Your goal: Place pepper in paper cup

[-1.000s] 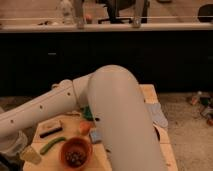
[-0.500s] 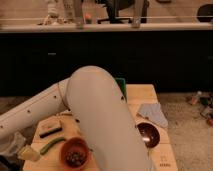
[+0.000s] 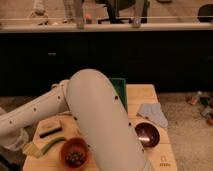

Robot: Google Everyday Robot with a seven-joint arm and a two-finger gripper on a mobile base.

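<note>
Wooden table (image 3: 142,95) bears the pepper (image 3: 51,146) unheld beside the pincer (image 3: 15,142), whose grip I cannot tell.

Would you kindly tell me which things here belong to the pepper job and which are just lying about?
Job: green pepper; gripper, low at the table's left end. No paper cup made out.
Lying about: orange bowl, dark bowl, grey cloth, green tray, black block.

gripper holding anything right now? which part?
Cannot tell: the gripper sits at the table's left edge, its tip hidden. The pepper lies on the table, unheld.
</note>
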